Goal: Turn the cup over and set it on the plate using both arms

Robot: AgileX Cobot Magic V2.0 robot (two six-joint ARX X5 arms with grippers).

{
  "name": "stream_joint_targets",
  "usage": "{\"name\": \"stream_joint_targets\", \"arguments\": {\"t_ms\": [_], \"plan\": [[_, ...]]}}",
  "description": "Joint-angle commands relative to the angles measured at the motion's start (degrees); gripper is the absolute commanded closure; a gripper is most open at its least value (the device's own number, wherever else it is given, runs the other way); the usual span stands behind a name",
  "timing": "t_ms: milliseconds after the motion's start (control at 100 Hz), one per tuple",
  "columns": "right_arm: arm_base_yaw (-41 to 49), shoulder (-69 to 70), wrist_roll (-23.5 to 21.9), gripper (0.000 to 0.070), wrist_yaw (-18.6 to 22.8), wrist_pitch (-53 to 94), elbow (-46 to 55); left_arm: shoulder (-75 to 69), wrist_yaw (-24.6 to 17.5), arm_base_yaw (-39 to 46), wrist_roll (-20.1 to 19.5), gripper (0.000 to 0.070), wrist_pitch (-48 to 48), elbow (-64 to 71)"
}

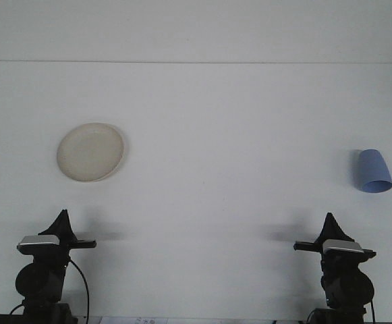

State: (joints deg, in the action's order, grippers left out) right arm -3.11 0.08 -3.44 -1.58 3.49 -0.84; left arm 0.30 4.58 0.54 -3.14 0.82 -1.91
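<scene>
A cream round plate (pixel 91 152) lies flat on the white table, left of centre. A light blue cup (pixel 373 171) rests near the right edge with its narrow base pointing away from me and its wide rim toward me. My left gripper (pixel 62 216) sits low at the front left, well short of the plate, its fingers drawn to a single point with nothing in them. My right gripper (pixel 330 219) sits at the front right, short of the cup and a little to its left, shut and holding nothing.
The white table (pixel 209 135) runs back to a far edge line across the top of the view. The black arm bases and a cable stand at the bottom corners.
</scene>
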Motion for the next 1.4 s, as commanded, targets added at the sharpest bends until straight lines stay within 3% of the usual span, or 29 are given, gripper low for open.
{"name": "stream_joint_targets", "arguments": {"t_ms": [0, 850, 1230, 1300, 1390], "plan": [[-0.09, 0.0, -0.17, 0.0697, 0.09, -0.87, 0.11, -0.11, 0.15, 0.15, -0.26, 0.0687, 0.7, 1.11], [-0.07, 0.0, -0.33, 0.0697, 0.13, -0.94, 0.11, -0.11, 0.15, 0.15, -0.26, 0.0687, 0.7, 1.11], [0.09, 0.0, -19.54, 0.0697, 4.79, -5.9, -0.48, -0.11, 0.15, 0.15, -0.26, 0.0687, 0.7, 1.11], [0.09, 0.04, -22.05, 0.0699, 4.15, -6.86, -3.61, -0.11, 0.15, 0.15, -0.26, 0.0687, 0.7, 1.11], [0.09, 2.64, -21.42, 0.0699, 0.52, -4.81, -10.73, -0.11, 0.15, 0.15, -0.26, 0.0686, 0.7, 1.11]]}}
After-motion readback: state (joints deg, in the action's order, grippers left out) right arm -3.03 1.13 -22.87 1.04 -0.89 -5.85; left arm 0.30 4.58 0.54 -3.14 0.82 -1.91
